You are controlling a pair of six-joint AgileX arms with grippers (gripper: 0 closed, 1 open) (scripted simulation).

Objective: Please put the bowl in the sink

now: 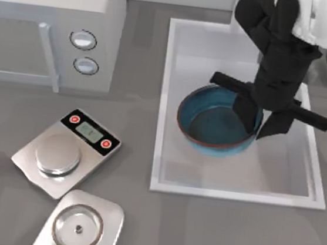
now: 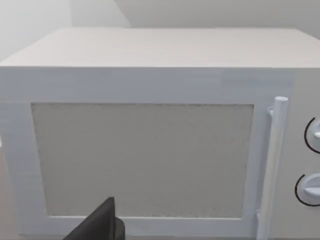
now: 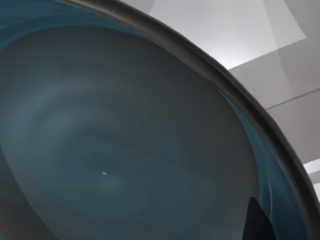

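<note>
Your right claw straddles the right-hand rim of the bowl, one finger inside and one outside, apparently clamped on it so the bowl hangs level. The bowl sits within the sink, so release looks near. Your left arm waits at the desk's left edge.

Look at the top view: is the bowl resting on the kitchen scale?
No, the bowl sits inside the sink, apart from the kitchen scale.
</note>
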